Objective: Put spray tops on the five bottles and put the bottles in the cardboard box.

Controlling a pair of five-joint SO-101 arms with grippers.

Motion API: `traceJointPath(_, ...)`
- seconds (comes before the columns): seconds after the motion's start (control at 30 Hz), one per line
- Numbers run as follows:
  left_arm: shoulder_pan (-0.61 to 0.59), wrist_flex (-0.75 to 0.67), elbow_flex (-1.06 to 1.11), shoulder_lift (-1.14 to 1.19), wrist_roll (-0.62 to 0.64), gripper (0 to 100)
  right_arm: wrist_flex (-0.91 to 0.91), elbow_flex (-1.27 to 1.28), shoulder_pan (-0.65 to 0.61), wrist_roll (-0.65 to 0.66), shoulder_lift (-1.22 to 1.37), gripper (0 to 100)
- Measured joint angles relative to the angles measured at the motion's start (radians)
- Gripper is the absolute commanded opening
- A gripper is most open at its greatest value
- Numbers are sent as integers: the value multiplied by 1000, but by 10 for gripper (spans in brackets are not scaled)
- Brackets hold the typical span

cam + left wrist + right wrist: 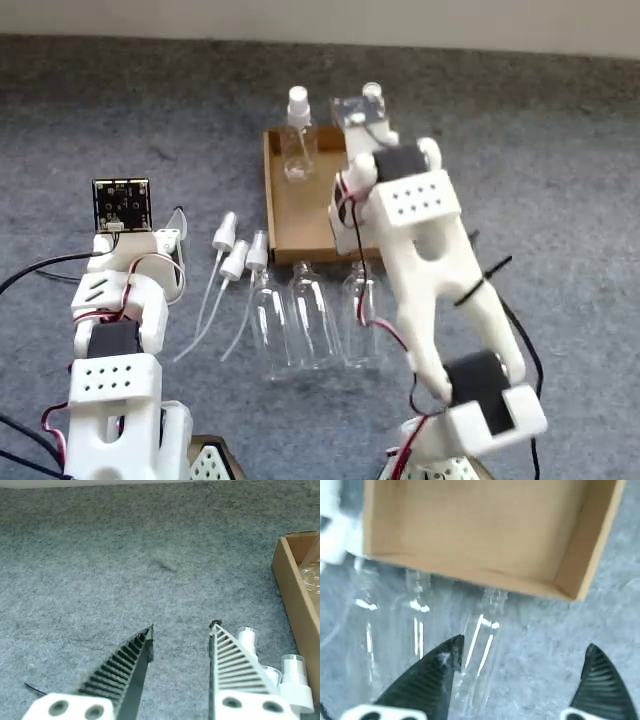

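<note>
Your left gripper (181, 627) sits low over the grey counter (150, 120), its fingers (232, 660) set a moderate way apart with nothing between them. Just beside one of those fingers lie the three loose spray tops (292, 672). From above you can see those tops (236, 250) clustered together, their thin tubes trailing back toward the arms across the counter. Next to them, three uncapped bottles (312, 315) lie side by side, necks pointing at the near wall of the cardboard box (268, 180) and almost touching it. Inside the box, at its far left corner, is one capped bottle (298, 150) with a white spray top on it; it stands upright. Your left wrist view catches the box wall (295, 595) and a bit of that clear bottle (312, 570) behind it. Your right arm stretches forward over the box's near right side. Your right gripper (525, 647) hangs above the box's near edge (470, 572) with its dark fingers (437, 667) spread wide and holding nothing. Below it, the necks of the three bottles (480, 640) show on the counter, the outermost one running close beside one finger.
</note>
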Motion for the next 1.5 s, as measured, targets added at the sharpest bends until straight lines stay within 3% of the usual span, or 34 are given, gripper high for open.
traceJointPath(0.2, 0, 0, 0, 0, 0, 178, -244, 511, -12, 0, -212, 311)
traceJointPath(0.5, 0, 0, 0, 0, 0, 178, -345, 672, -52, -2, -247, 308)
traceJointPath(0.8, 0, 0, 0, 0, 0, 178, -353, 718, -18, 5, -250, 63)
traceJointPath(0.87, 0, 0, 0, 0, 0, 178, -367, 736, 8, 48, -261, 4)
traceJointPath(1.0, 0, 0, 0, 0, 0, 178, -368, 786, 48, 199, -281, 4)
traceJointPath(1.17, 6, 0, 0, 0, 0, 178, -305, 792, 227, 361, -281, 4)
traceJointPath(1.37, 8, 0, 0, 0, 0, 178, -288, 660, 594, 578, -264, 4)
traceJointPath(1.5, 18, 0, 0, 0, 0, 178, -334, 535, 723, 620, -244, 4)
